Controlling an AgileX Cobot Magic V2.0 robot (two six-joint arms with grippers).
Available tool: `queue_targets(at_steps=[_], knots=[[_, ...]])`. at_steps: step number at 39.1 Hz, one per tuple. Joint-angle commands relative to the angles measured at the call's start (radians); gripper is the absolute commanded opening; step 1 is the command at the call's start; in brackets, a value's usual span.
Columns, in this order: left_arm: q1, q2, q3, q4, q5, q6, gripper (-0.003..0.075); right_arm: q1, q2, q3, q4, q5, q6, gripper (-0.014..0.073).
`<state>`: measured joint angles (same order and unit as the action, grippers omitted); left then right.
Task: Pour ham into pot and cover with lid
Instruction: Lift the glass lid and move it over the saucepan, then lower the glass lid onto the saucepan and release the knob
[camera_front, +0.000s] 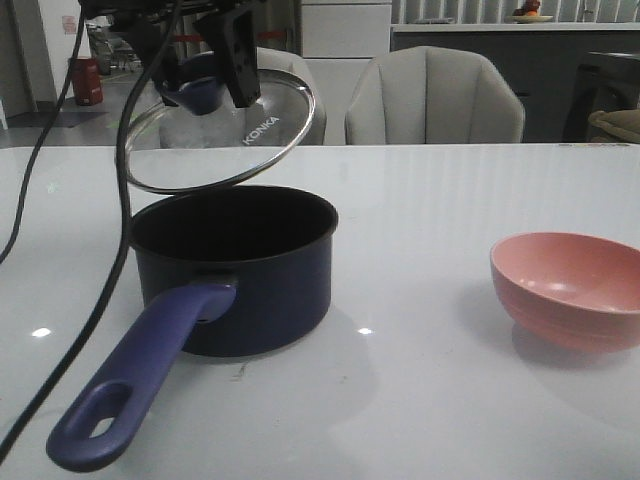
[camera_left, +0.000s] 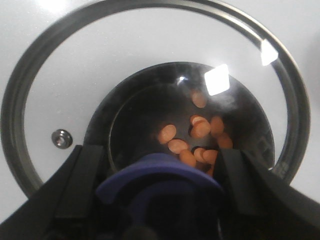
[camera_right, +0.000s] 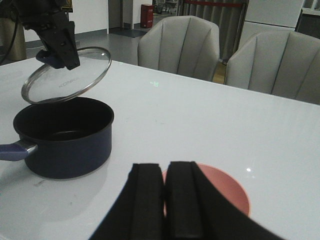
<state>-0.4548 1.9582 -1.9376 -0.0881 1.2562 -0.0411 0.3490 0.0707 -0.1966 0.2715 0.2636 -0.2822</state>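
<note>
Pot (camera_front: 235, 270): dark navy saucepan, black inside, upright on white table (camera_front: 430, 400), left of centre in front view; long purple-blue handle (camera_front: 140, 385) pointing toward camera and leftward, hole at its end; uncovered

Lid (camera_front: 225, 135): clear glass, steel rim, white "KONKA" lettering, blue knob (camera_front: 198, 93); held in the air above the pot's far rim, tilted, near edge lower, not touching the pot; small steel vent visible through the glass in left wrist view

Left gripper (camera_left: 160, 172): black fingers (camera_left: 80, 175) clamped on either side of the blue knob, carrying the lid; seen from above against the glass in its own wrist view

Ham (camera_left: 192, 137): several small flat orange-pink pieces, lying loosely clustered on the black floor of the pot, seen through the lid in left wrist view; hidden by the pot wall in front view

Pink bowl (camera_front: 568, 290): round, upright on the table, well apart from the pot to the right; visible inside bare

Right gripper (camera_right: 165, 200): black fingers pressed together, nothing between them; hanging over the near edge of the pink bowl in its own wrist view

Background: grey upholstered chairs (camera_front: 435, 100) behind the table; black cables (camera_front: 120, 200) hanging at left, in front of the pot
</note>
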Motion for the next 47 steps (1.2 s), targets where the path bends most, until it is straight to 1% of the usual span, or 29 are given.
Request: queue_targets(at_steps=[1, 7, 16, 40, 44, 47], knots=[[-0.006, -0.063, 0.000, 0.003, 0.012, 0.002, 0.0185, 0.002, 0.010, -0.028, 0.001, -0.073, -0.008, 0.0166], [-0.013, -0.063, 0.046, -0.030, 0.012, 0.004, 0.0185, 0.002, 0.010, -0.028, 0.001, -0.073, -0.008, 0.0166], [-0.052, -0.056, 0.048, -0.032, 0.012, 0.016, 0.0185, 0.002, 0.010, -0.028, 0.001, -0.073, -0.008, 0.0166], [-0.056, 0.005, 0.048, -0.017, 0.012, 0.017, 0.0189, 0.002, 0.010, -0.028, 0.001, -0.073, -0.008, 0.0166], [-0.056, 0.014, 0.048, -0.013, 0.012, 0.017, 0.0210, 0.002, 0.010, -0.028, 0.001, -0.073, -0.008, 0.0166], [-0.056, 0.017, 0.048, -0.013, 0.012, 0.017, 0.0262, 0.002, 0.010, -0.028, 0.001, -0.073, -0.008, 0.0166]])
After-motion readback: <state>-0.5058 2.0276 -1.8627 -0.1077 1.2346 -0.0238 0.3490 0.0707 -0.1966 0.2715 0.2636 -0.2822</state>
